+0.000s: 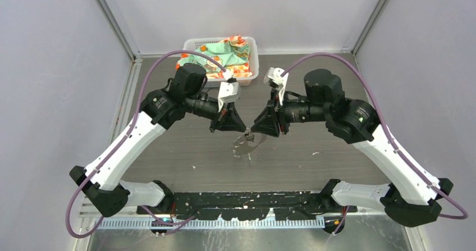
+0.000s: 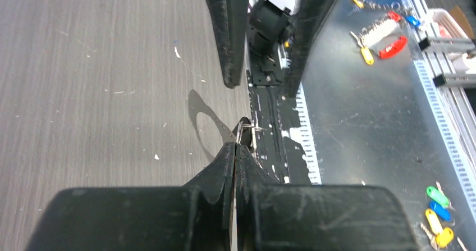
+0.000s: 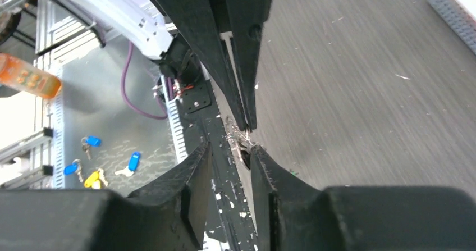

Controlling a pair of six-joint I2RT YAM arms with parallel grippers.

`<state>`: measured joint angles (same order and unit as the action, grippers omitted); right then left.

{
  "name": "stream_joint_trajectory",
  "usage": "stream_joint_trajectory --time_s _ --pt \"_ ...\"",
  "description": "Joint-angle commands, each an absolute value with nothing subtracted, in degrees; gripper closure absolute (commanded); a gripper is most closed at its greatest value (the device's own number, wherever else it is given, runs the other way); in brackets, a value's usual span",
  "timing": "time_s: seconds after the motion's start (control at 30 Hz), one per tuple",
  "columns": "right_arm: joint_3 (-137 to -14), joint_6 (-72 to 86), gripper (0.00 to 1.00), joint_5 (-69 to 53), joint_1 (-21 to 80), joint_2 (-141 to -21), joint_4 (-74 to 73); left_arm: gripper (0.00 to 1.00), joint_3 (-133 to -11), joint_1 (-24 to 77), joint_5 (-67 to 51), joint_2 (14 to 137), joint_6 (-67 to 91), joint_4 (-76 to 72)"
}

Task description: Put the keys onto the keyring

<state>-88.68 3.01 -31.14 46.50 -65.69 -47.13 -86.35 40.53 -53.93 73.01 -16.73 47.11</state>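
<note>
Both arms meet nose to nose over the middle of the tabletop, well above the surface. The left pincer is clamped all the way shut, with a small bit of silvery metal sticking out of its tip. As far as I can tell that's the keyring, which hangs down between the two tips as a thin grey tangle and throws a shadow on the wood. I honestly can't pick the keys out of that bunch, it's too small and shiny.

The right pincer faces it with its fingers apart. The metal sits in that gap, close to one finger, but I can't say whether it touches.

At the far edge there's a white basket with a green and orange patterned cloth in it. On the metal ledge by the arm bases lie some spare tagged keys in green, blue and yellow.
</note>
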Motion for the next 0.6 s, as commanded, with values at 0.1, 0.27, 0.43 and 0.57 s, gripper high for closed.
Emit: stream_joint_trajectory --time_s 0.1,0.27,0.43,0.57 --pt "-80.25 10.19 0.43 -21.29 45.65 -57.11 -35.95 1.00 -82.75 38.47 -49.88 68.12 -3.37 28.91" --pt "-76.03 13.56 0.41 -19.69 45.70 -54.60 -32.65 1.00 -79.67 38.03 -47.15 66.56 5.45 18.59" --pt "-72.31 16.79 0.44 -18.68 45.66 -53.14 -27.80 1.00 -77.91 37.72 -48.43 66.27 12.13 11.55" --pt "-69.98 18.17 0.48 -17.69 45.69 -52.13 -23.69 1.00 -77.22 37.77 -49.98 65.93 13.91 9.06"
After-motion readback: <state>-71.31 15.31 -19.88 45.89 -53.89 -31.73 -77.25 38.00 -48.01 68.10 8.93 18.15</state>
